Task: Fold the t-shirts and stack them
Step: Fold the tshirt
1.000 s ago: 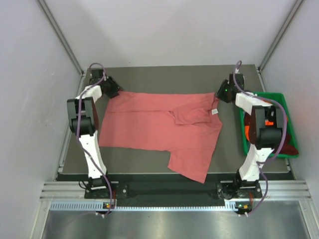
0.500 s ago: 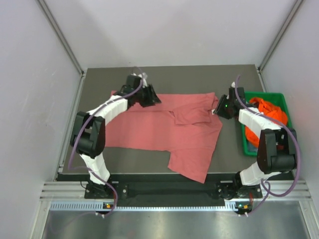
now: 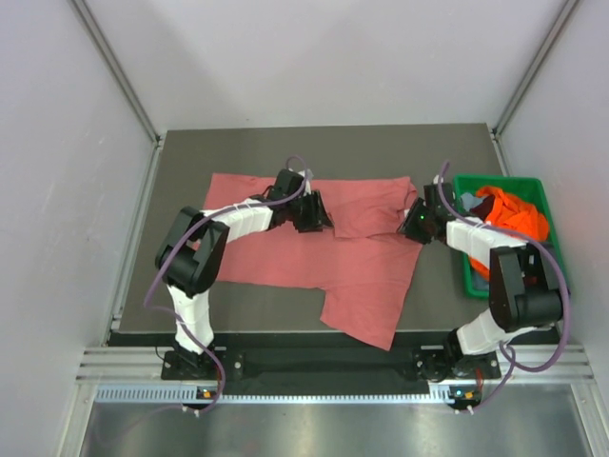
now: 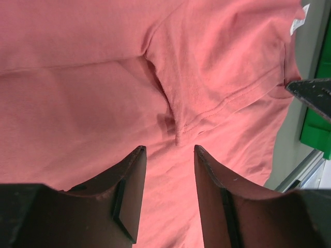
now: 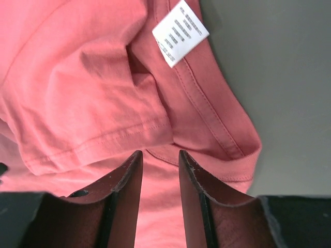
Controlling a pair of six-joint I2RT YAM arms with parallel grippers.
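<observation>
A salmon-pink t-shirt (image 3: 276, 252) lies spread on the dark table, one sleeve (image 4: 217, 77) folded in over its body. My left gripper (image 3: 322, 217) hovers over the shirt's middle, jaws open, just short of the sleeve's tip; only cloth shows between the fingers (image 4: 129, 191). At the shirt's right edge my right gripper (image 3: 411, 227) is open too, above the cloth beside the collar (image 5: 222, 134) and below the white label (image 5: 180, 33). Its tips (image 5: 159, 153) sit at the sleeve hem. A bright orange t-shirt (image 3: 514, 214) lies bunched in the bin.
The green plastic bin (image 3: 504, 180) stands at the table's right edge, close behind the right arm, with a bluish scrap (image 3: 468, 202) at its near-left corner. Bare dark table (image 3: 285, 152) runs along the back. White walls and metal posts enclose the table.
The left arm has swung from the shirt's far-left corner across to its middle. The right gripper has shifted slightly left and nearer, onto the collar edge. The shirt lies as before.
</observation>
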